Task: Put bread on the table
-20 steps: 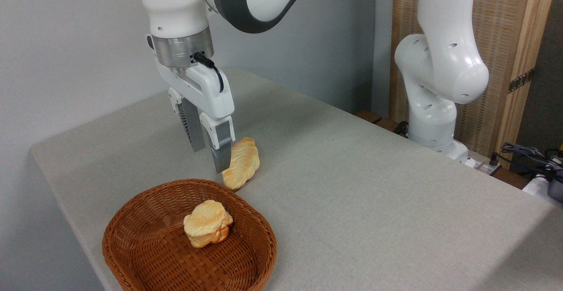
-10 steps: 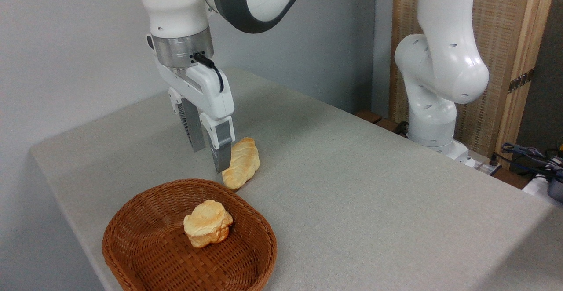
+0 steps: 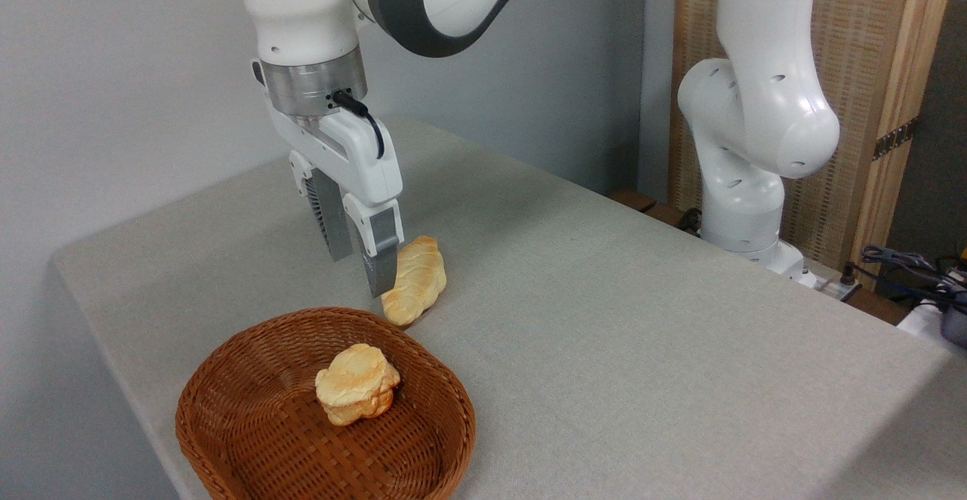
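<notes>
The bread [image 3: 356,384], a small lumpy golden bun, lies inside a brown wicker basket [image 3: 249,424] at the front left of the table [image 3: 642,319]. My gripper [image 3: 361,273] hangs above the basket, fingers pointing down and open, with nothing between them. It is up above the bread, apart from it. The nearer finger [image 3: 380,258] hangs well higher than a longer twisted loaf [image 3: 415,279] lying on the cloth.
The arm's white base [image 3: 744,183] stands past the table's far right edge, before a wooden panel. Cables and a dark device [image 3: 922,273] lie at the far right. The table's left edge runs close to the basket.
</notes>
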### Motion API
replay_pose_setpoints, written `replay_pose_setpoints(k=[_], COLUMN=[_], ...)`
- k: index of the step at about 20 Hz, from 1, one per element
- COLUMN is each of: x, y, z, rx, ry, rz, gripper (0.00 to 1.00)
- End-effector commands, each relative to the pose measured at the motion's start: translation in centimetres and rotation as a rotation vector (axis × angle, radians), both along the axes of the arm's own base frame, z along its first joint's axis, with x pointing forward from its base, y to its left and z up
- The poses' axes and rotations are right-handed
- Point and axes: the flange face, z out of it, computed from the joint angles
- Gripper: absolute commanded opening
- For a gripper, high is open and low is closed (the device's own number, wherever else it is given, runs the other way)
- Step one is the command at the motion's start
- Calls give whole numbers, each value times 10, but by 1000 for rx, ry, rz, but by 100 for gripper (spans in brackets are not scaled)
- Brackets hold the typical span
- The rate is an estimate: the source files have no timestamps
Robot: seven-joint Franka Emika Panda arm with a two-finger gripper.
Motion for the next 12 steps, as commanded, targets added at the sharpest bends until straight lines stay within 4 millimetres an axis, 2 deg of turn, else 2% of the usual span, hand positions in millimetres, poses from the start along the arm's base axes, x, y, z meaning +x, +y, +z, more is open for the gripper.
replay_pose_setpoints(k=[1, 12], x=[-2, -1], y=[0, 5], z=[3, 4], rx=[14, 12], ry=[8, 6], rz=[-3, 16], gripper=[100, 100])
